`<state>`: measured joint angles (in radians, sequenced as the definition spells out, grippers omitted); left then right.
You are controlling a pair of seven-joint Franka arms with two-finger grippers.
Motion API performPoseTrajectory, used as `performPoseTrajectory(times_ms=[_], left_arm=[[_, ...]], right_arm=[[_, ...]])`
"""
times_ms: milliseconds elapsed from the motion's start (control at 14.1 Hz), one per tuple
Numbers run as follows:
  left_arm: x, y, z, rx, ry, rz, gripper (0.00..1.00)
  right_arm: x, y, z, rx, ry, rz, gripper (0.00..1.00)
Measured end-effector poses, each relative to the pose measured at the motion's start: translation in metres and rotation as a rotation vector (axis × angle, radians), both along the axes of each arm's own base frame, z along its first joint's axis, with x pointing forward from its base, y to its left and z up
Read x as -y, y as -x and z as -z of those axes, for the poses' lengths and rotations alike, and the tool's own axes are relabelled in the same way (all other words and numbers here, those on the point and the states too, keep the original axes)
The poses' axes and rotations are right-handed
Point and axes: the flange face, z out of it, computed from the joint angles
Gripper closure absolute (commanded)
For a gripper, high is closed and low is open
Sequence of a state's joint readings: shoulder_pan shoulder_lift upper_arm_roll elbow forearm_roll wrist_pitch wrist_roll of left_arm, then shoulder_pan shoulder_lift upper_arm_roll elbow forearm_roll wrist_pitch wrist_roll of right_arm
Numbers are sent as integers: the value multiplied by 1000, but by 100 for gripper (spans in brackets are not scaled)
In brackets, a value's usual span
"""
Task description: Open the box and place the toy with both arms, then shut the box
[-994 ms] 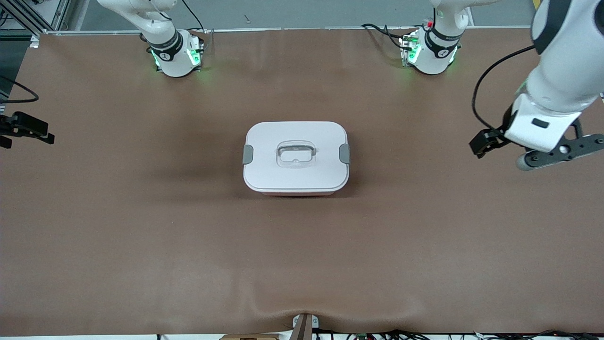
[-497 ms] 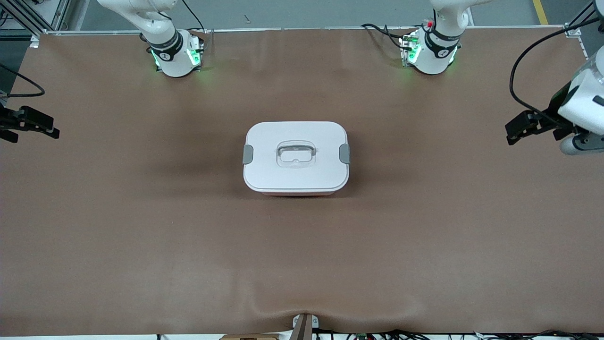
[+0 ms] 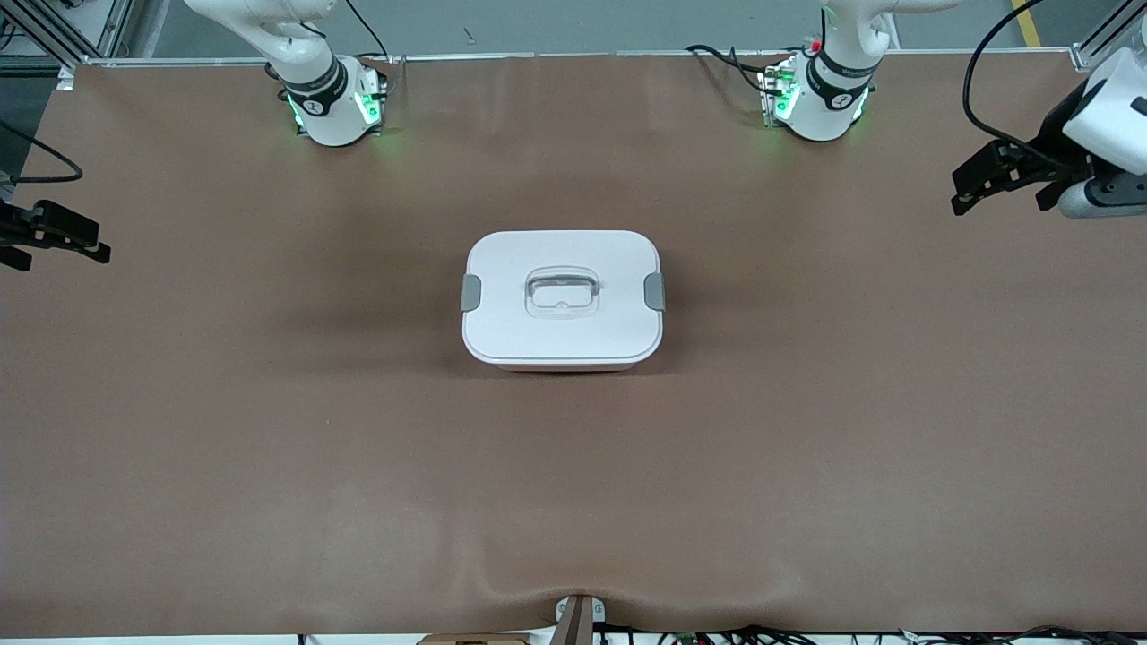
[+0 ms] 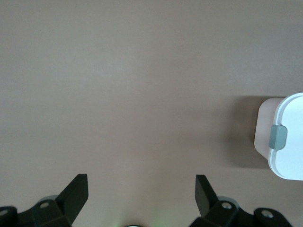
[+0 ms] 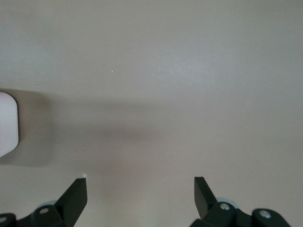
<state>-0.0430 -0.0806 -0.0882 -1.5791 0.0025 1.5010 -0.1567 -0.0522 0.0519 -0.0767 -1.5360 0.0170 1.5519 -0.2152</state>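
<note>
The box (image 3: 562,300) stands shut at the middle of the table, its white lid on and both grey side clips down. The toy is out of view. My left gripper (image 3: 970,186) hangs open and empty over the table's edge at the left arm's end, well apart from the box. In the left wrist view its gripper (image 4: 141,189) is over bare table, with the box's end and one clip (image 4: 277,137) at the picture's edge. My right gripper (image 3: 61,236) is open and empty over the right arm's end. The right wrist view's gripper (image 5: 140,191) shows only a corner of the box (image 5: 7,124).
The brown table mat (image 3: 269,430) is bare around the box. The two arm bases (image 3: 336,103) (image 3: 815,98) glow green along the table's edge farthest from the front camera. Cables lie near the left arm's base.
The left arm has swung away from the box toward its end of the table and toward the bases' edge. The right gripper has shifted only slightly. The box has not moved.
</note>
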Motion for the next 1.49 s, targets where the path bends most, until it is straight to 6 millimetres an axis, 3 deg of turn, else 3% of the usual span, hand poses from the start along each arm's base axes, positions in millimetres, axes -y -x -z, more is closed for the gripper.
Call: performPoseTrajectory(times_ms=[355, 1490], left_arm=[[8, 18, 1, 19, -1, 21, 0], [-2, 0, 3, 30, 4, 76, 0]], right_arm=[[0, 1, -2, 3, 0, 2, 0], [0, 1, -2, 3, 0, 3, 0]])
